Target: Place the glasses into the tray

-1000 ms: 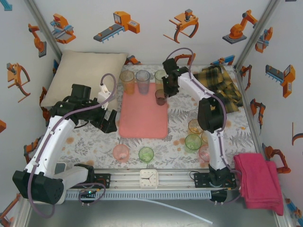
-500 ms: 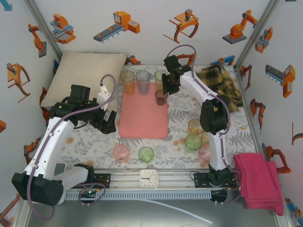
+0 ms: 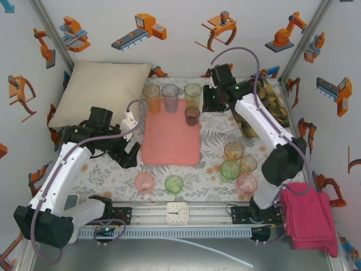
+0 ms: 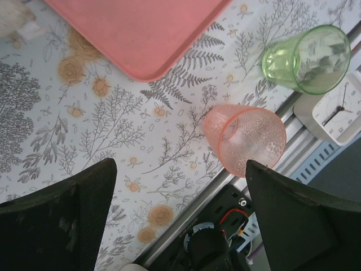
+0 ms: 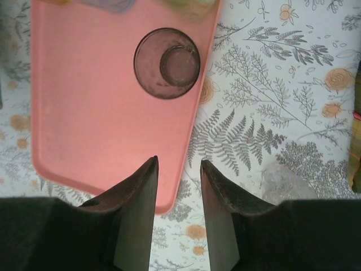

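Floral table cover (image 3: 217, 138), cell walls papered with robot cartoons. We note the salmon-pink tray (image 3: 169, 144) mid-table, long axis running away from the arm bases.

Glasses on the tray side:
- dark smoky tumbler (image 3: 192, 116), upright near the tray's far right corner
- orange tumbler (image 3: 151, 97), grey tumbler (image 3: 170, 97) and pale green tumbler (image 3: 193, 92), in a row along the far edge

Glasses not yet on the tray:
- pink tumbler (image 3: 144, 182) and small green tumbler (image 3: 174, 184), near the front rail
- cluster of four tumblers (image 3: 229, 169), beside the right arm

Tools:
- left gripper (image 4: 180, 165): jaws spread wide, nothing between them
- right gripper (image 5: 179, 162): jaws a narrow slot apart, empty, above the tray's right edge, with the smoky tumbler ahead of it and apart

Relation that matters: we judge the pink tumbler to be the left arm's next pick. In the overhead view it stands upright, axis vertical, between the left gripper and the rail, slightly toward the centre. In the left wrist view it sits just off the right-hand finger, not centred in the gap. The small green tumbler lies beyond it, beside the white clock (image 4: 333, 110). The left arm is clearly the nearer one. We expect a sideways shift will be needed before closing.
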`<state>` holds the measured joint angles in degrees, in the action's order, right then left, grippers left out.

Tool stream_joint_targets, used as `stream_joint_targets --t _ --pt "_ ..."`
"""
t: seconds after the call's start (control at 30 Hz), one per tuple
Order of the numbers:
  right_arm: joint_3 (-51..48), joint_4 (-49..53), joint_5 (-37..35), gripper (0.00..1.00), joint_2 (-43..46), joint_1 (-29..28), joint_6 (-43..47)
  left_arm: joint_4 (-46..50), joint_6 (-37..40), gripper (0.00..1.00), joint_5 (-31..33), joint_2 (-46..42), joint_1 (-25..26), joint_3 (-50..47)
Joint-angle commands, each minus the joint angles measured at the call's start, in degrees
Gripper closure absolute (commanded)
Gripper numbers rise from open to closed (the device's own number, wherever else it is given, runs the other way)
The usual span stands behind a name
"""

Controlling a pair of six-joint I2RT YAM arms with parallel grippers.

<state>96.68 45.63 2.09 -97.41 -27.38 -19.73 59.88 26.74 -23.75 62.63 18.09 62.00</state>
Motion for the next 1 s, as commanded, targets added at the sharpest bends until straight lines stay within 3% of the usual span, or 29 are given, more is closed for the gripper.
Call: stream_joint_targets --t 0.0,0.4,0.67,0.97 --pt "-4.97 0.97 0.71 0.63 3.04 -2.3 -0.86 1.63 2.26 0.13 0.59 -0.42 1.47 -1.08" --pt "-16.77 1.71 2.31 0.63 10.07 -14.11 -4.19 0.79 1.4 0.13 0.18 -0.31 5.22 -4.19" --pt "-23.21 -3.12 -0.47 0.64 14.86 -15.6 -8.4 -0.29 1.88 0.13 1.6 -0.91 6.89 -6.72" --pt "-23.42 -4.54 -5.99 0.64 16.52 -15.65 -10.01 -5.74 -0.94 0.17 4.5 0.62 10.08 -9.9"
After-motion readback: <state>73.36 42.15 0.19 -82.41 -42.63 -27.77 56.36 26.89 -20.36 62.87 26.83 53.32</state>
